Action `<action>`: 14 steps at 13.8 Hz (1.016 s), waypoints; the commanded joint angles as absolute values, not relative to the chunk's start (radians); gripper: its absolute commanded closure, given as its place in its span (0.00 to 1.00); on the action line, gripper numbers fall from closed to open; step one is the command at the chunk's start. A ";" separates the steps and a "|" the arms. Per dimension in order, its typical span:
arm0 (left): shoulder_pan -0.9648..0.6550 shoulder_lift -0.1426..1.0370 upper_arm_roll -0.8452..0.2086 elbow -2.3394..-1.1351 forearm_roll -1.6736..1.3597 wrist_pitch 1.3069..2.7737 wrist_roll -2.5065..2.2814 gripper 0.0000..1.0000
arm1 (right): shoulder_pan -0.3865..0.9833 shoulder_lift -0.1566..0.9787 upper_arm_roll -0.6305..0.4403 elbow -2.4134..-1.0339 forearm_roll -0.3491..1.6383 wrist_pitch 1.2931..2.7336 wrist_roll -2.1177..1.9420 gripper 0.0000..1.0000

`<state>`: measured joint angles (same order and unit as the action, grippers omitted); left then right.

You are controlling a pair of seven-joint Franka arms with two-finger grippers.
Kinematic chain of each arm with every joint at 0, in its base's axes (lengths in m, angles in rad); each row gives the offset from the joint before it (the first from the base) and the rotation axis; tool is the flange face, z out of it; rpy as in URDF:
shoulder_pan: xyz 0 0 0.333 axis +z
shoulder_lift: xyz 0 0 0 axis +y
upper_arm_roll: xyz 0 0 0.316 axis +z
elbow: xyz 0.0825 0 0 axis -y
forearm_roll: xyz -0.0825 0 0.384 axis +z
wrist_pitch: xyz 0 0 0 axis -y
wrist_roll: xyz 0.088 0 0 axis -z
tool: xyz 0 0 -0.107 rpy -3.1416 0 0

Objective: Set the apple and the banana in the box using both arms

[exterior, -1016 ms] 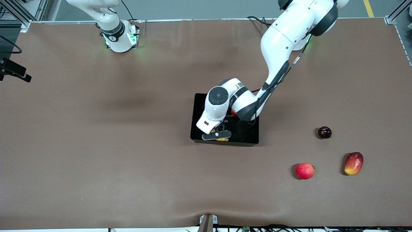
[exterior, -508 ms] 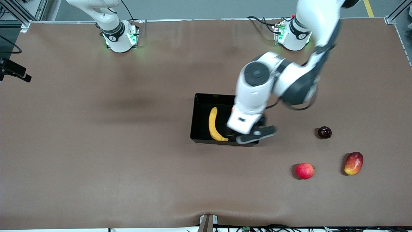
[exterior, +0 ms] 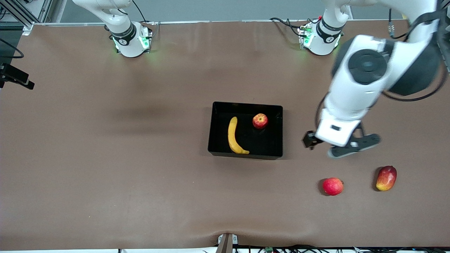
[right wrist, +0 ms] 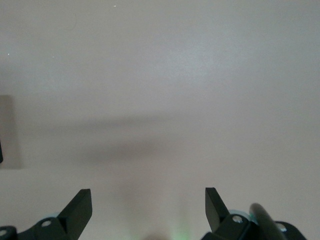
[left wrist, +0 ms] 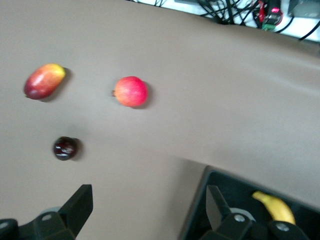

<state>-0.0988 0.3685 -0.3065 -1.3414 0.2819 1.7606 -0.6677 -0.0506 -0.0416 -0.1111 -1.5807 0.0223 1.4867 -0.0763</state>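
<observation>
The black box [exterior: 246, 104] stands mid-table. The yellow banana [exterior: 233, 136] lies in it, on the side toward the right arm's end. The red apple [exterior: 260, 121] sits in it too, apart from the banana. My left gripper [exterior: 351, 147] is open and empty, up over the table between the box and the loose fruits. In the left wrist view its gripper [left wrist: 149, 210] shows wide-apart fingers, with the box's corner [left wrist: 240, 192] and the banana's tip [left wrist: 272, 207] beside one finger. My right gripper [right wrist: 148, 207] is open and empty over bare table; its fingers show at the left edge of the front view.
A pinkish-red round fruit [exterior: 332, 186] and a red-yellow mango [exterior: 386, 178] lie toward the left arm's end, nearer the front camera than the box. A small dark plum [left wrist: 65, 148] shows in the left wrist view; my left hand hides it in the front view.
My left gripper let the banana go in the box, rose out, and swung toward the left arm's end. The apple in the box is uncovered. The right arm has not moved.
</observation>
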 commanded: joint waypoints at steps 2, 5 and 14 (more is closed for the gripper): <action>0.018 0.269 -0.316 -1.376 0.171 1.688 -0.503 0.00 | -0.067 -0.040 -0.100 -1.566 0.028 1.467 -0.089 0.00; 0.054 0.218 -0.316 -1.377 0.149 1.625 -0.442 0.00 | -0.067 -0.044 -0.100 -1.575 0.026 1.468 -0.091 0.00; 0.071 0.063 -0.227 -1.494 0.086 1.552 -0.209 0.00 | -0.072 -0.043 -0.100 -1.577 0.021 1.465 -0.094 0.00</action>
